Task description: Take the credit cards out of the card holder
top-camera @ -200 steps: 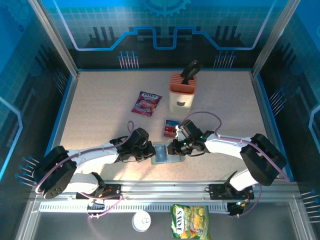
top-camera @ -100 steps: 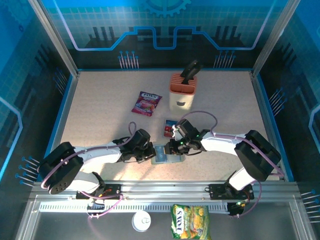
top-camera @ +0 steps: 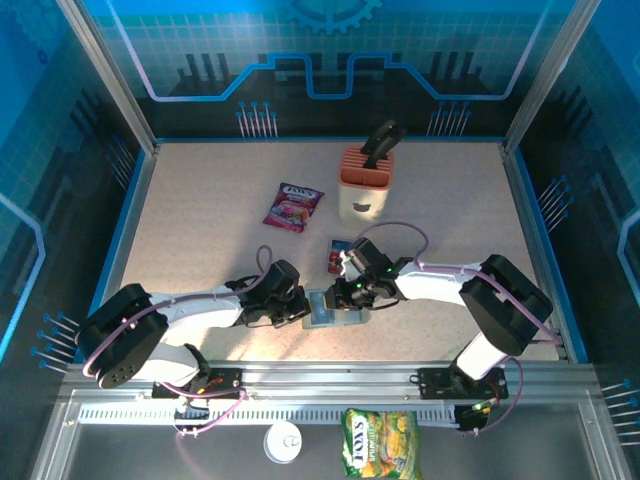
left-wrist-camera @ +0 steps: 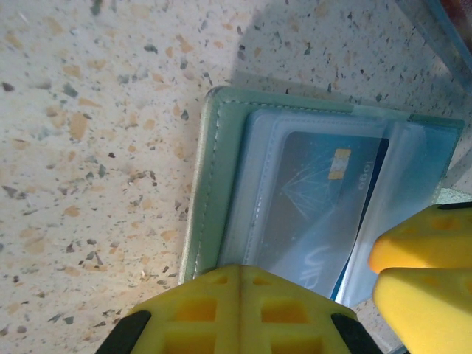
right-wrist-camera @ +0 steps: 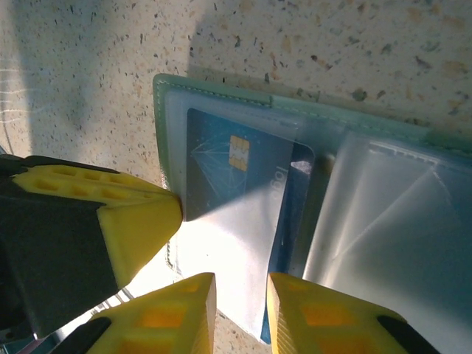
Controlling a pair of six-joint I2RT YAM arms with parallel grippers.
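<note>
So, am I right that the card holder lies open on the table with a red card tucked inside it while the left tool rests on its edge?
Not quite: the card tucked inside is blue, not red, as the right wrist view shows. The rest holds: the card holder lies open on the table and the left tool rests on its edge.

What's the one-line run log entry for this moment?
left gripper: shut, on card holder edge | right gripper: narrowly open at sleeved blue card | loose cards: lying beyond holder
</note>
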